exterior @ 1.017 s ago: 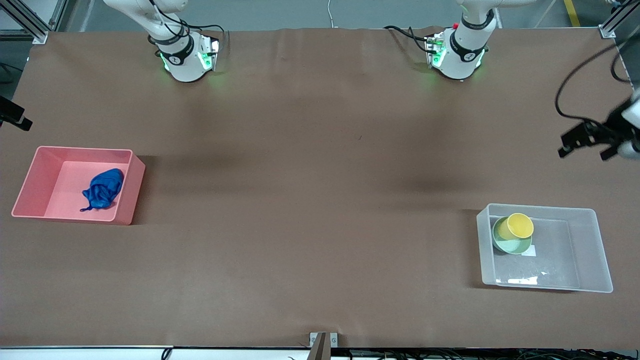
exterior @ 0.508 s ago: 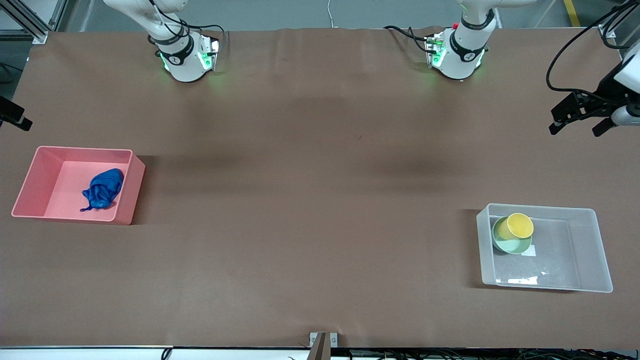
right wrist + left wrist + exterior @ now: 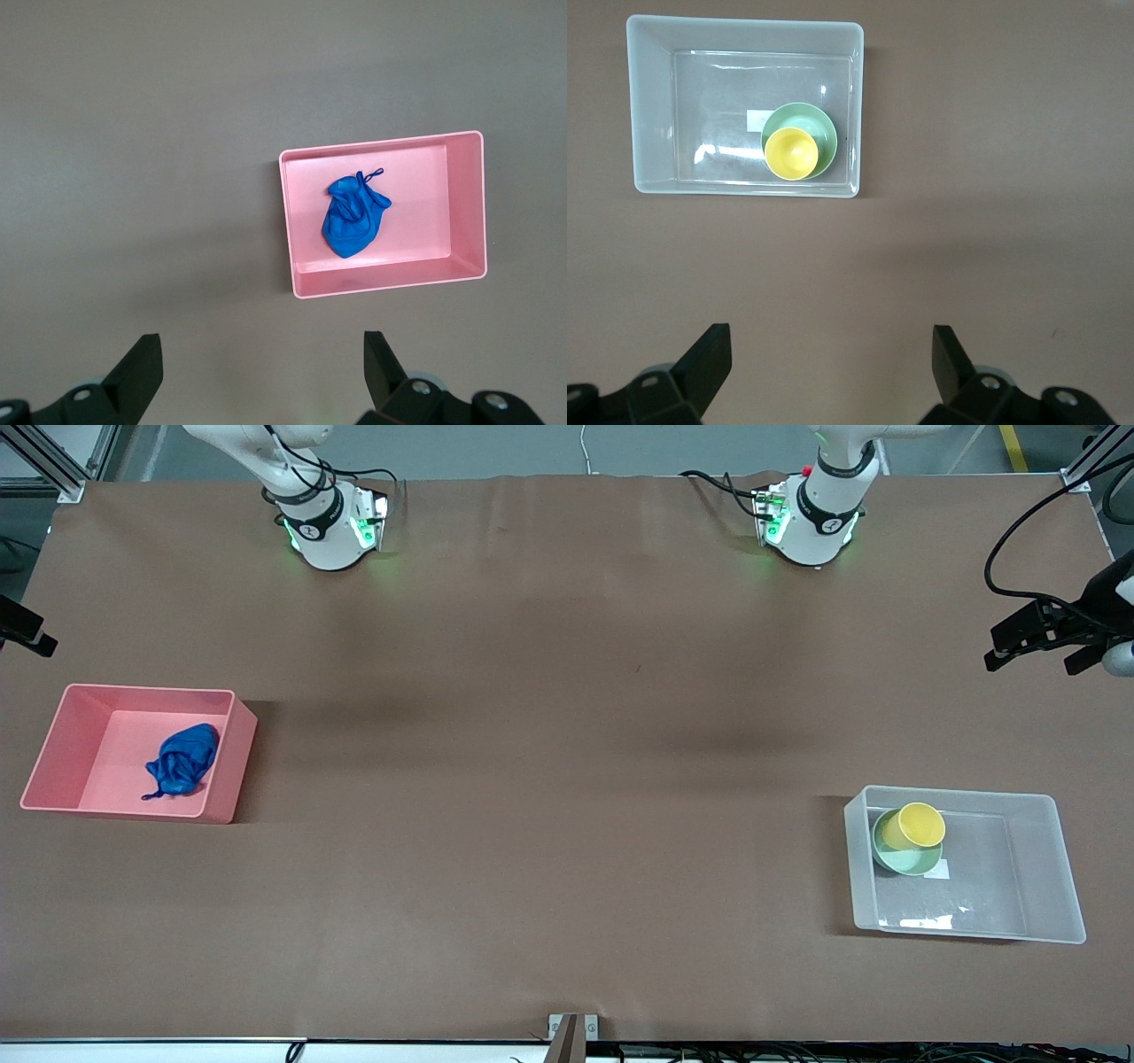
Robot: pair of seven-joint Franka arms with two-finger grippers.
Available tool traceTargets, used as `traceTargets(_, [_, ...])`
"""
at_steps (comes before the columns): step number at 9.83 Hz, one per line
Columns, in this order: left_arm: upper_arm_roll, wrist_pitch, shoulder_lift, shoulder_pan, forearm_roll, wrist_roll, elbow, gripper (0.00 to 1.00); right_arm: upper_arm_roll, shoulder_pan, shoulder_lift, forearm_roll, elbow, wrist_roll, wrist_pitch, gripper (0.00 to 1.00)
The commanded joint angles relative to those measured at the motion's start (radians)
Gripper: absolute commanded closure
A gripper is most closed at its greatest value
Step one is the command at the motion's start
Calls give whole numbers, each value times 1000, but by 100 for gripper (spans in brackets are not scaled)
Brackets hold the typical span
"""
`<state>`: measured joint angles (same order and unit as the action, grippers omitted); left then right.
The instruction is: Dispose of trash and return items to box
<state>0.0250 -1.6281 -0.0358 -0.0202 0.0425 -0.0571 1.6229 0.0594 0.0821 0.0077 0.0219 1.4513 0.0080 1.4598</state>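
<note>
The blue drawstring pouch lies in the pink bin (image 3: 226, 766) at the right arm's end of the table; both show in the right wrist view, pouch (image 3: 354, 220) and bin (image 3: 381, 282). The yellow cup (image 3: 921, 825) sits in the mint-green bowl (image 3: 904, 861) inside the clear box (image 3: 1054, 868) at the left arm's end; the left wrist view shows cup (image 3: 790, 153), bowl (image 3: 819, 126) and box (image 3: 651, 115). My left gripper (image 3: 1036, 657) (image 3: 833, 363) is open and empty, high over the table's end. My right gripper (image 3: 27, 633) (image 3: 264, 367) is open and empty, mostly out of the front view.
The two arm bases (image 3: 328, 522) (image 3: 811, 518) stand along the table's edge farthest from the front camera. A small metal bracket (image 3: 573, 1027) sits at the nearest edge. A black cable (image 3: 1019, 540) hangs by the left gripper. Brown cloth covers the table.
My left gripper has shifted about over the table's end, first away from the box, then slightly back. The bins and their contents have not moved.
</note>
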Motion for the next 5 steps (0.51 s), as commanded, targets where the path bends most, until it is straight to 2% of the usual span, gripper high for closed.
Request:
traceTargets(1, [-8, 22, -2, 2, -27, 29, 14, 0, 2, -2, -5, -2, 3, -10, -3, 0])
traceTargets(3, [-10, 25, -6, -1, -30, 31, 20, 0, 2, -2, -5, -2, 3, -10, -3, 0])
traceTargets(5, [-46, 40, -13, 3, -72, 46, 17, 0, 2, -2, -5, -2, 3, -10, -3, 0])
